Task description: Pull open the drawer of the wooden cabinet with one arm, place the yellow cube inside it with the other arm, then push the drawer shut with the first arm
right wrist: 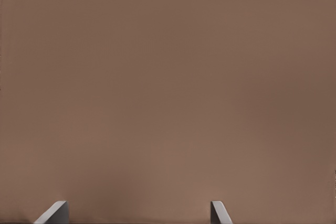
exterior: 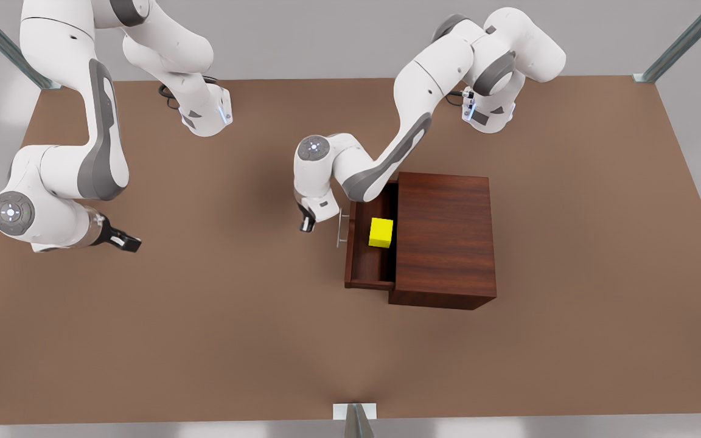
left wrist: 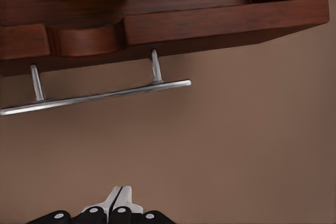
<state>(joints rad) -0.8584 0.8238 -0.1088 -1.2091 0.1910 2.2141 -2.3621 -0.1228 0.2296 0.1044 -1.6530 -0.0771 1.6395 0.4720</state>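
**Operator:** Closing comes next, as I read it. The cube (exterior: pixel 381 232) already sits inside the drawer (exterior: pixel 370 263), which stands pulled out from the cabinet (exterior: pixel 445 237) toward the front view's left. The left gripper (exterior: pixel 306 225) hangs just beside the handle (exterior: pixel 341 228), apart from it, with its fingers (left wrist: pixel 122 199) pressed together.

**Observer:** And the other arm?

**Operator:** The right gripper (exterior: pixel 126 241) waits well away at the front view's left, over bare table (exterior: pixel 204 334). Its wrist view shows two fingertips (right wrist: pixel 55 212) spread wide, holding nothing.

**Observer:** How would you push it well?

**Operator:** I'd keep the left fingers together and use them as a blunt pusher. I'd aim for the front panel (left wrist: pixel 220 22) rather than the thin bar, near its middle, so the drawer runs straight and doesn't twist in its slot. In the left wrist view the handle (left wrist: pixel 94 95) lies across and to one side of my fingers, so I'd shift along it first. Then a slow, level push toward the cabinet, since a jolt could slide the cube.

**Observer:** Any risk?

**Operator:** Catching the bar or its posts with a fingertip, I'd guess.

**Observer:** Any brands, labels, writing?

**Operator:** None I can read. Wood, cube and table are plain; the arms show only small lights and marks too fine to make out.
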